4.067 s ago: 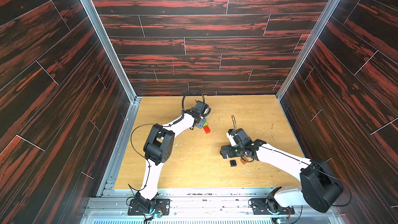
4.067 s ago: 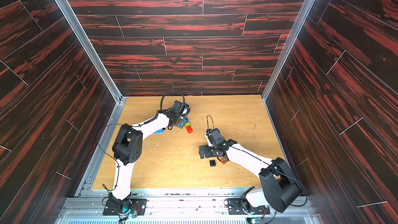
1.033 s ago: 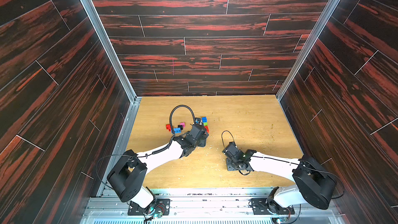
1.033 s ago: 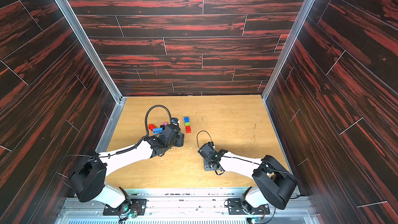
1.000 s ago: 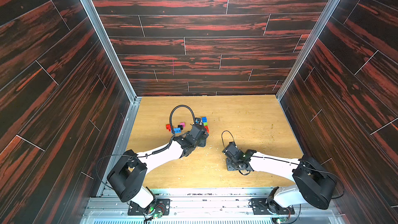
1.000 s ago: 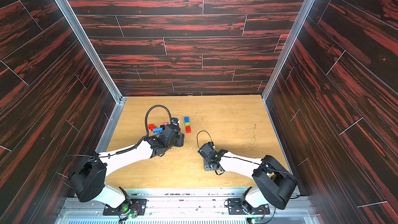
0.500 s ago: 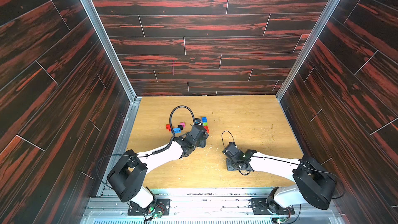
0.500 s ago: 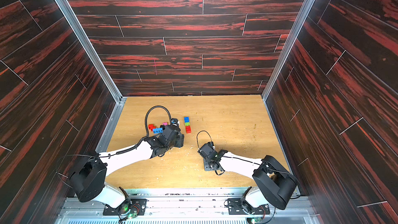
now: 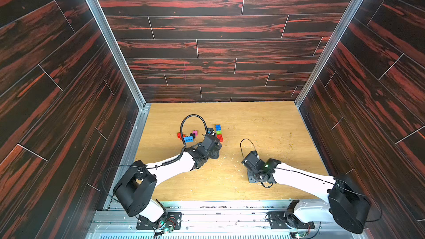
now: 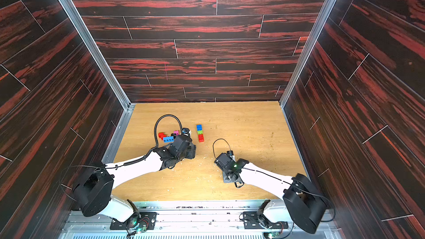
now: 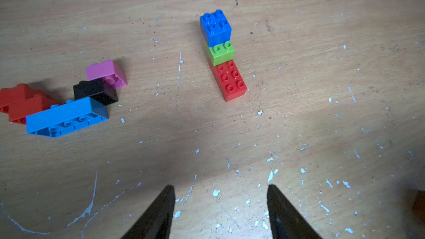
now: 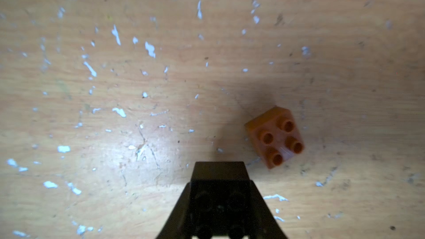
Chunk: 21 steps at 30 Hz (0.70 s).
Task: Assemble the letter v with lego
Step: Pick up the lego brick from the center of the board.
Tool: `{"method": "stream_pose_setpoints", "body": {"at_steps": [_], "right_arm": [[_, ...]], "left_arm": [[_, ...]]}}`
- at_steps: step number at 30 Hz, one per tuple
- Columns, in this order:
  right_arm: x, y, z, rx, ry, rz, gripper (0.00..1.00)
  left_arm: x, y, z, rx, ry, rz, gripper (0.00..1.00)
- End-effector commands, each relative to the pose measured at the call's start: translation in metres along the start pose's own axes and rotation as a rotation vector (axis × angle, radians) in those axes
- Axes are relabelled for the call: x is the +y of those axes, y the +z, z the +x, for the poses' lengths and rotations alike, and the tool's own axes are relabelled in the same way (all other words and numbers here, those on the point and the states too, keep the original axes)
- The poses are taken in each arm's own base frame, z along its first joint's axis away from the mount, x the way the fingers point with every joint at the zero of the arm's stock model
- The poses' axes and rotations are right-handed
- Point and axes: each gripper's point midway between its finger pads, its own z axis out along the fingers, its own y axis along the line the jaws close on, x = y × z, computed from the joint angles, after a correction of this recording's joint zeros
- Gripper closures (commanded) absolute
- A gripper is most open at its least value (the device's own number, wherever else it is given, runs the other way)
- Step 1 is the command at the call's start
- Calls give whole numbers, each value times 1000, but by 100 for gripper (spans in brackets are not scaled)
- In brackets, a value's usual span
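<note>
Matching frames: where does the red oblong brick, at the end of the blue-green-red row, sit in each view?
Top view: red oblong brick, middle of the table, at the near end of its row.
Top view: red oblong brick, same spot.
Left wrist: red oblong brick, at the row's end nearest the camera.
Right wrist: not in it.
Shared landmark: lime green brick, touching its far end.
</note>
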Motion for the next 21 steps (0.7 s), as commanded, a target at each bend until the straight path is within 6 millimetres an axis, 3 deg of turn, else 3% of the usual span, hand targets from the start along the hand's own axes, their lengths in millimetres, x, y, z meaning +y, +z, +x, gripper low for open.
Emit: {"method": "stream_pose_setpoints", "body": {"at_steps": [1,7,11,21], "right_arm": [[-23,-4,4,37,45,90,71],[-52,3,-2,40,163,196,72],[-55,4,-7,14,218,169,73],[-77,25,3,93,283,240,73]], "left_arm": [[-4,-10,-6,-31,-13,31,34],[-8,-13,-6,-30,-10,62,34],[-7,-17,-4,-35,-5,69,34],[-6,-17,5,-17,-6,81,34]]}}
